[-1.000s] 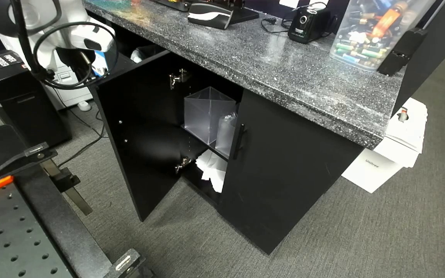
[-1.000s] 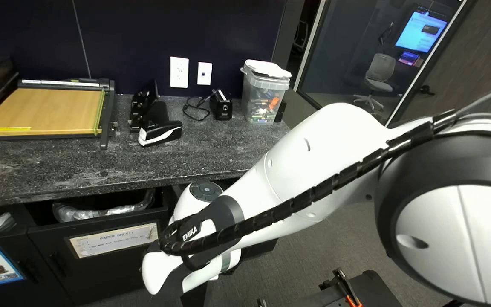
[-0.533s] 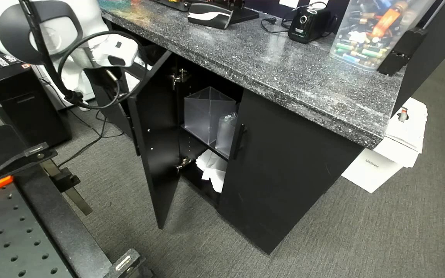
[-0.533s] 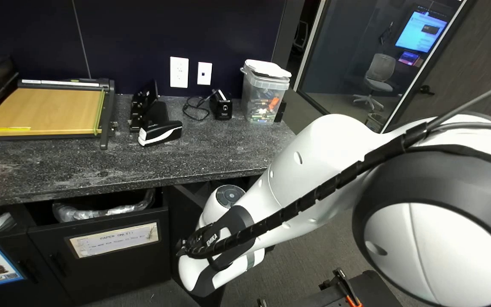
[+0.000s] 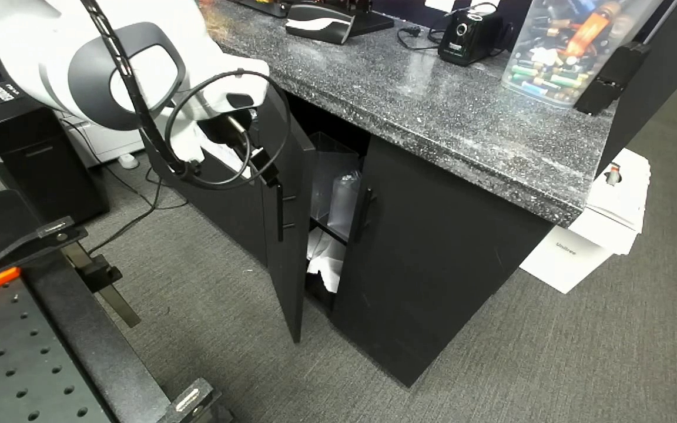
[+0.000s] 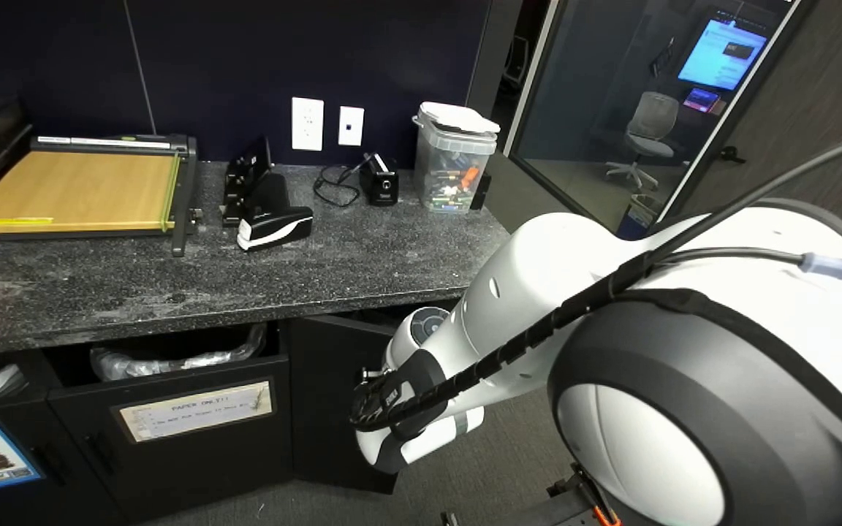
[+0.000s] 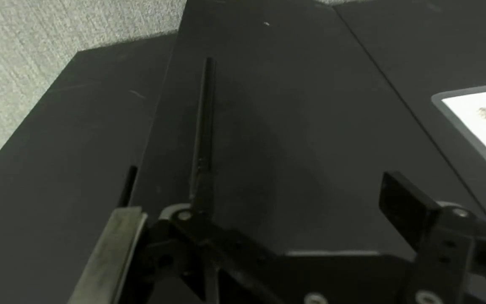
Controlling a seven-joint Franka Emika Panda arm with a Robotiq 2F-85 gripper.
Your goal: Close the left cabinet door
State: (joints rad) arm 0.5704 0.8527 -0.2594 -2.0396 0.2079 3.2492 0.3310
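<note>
Standing ajar, the left cabinet door juts out at an angle beneath the tabletop in both exterior views. In the wrist view I see my hand spread wide, its fingers well apart, with plain door face showing between them; I have hold of nothing. The upright handle on that door runs up to one finger, and from here I can't tell whether the two touch. In an exterior view my arm slants in from the picture's left, with the hand close to the handle's upper end. Past the door's free edge I can make out a clear container, a translucent item in front of it and white paper lower down. The right door sits flush next to that opening. On the tabletop I spot a black-and-white stapler, a small black device and a see-through tub.
</note>
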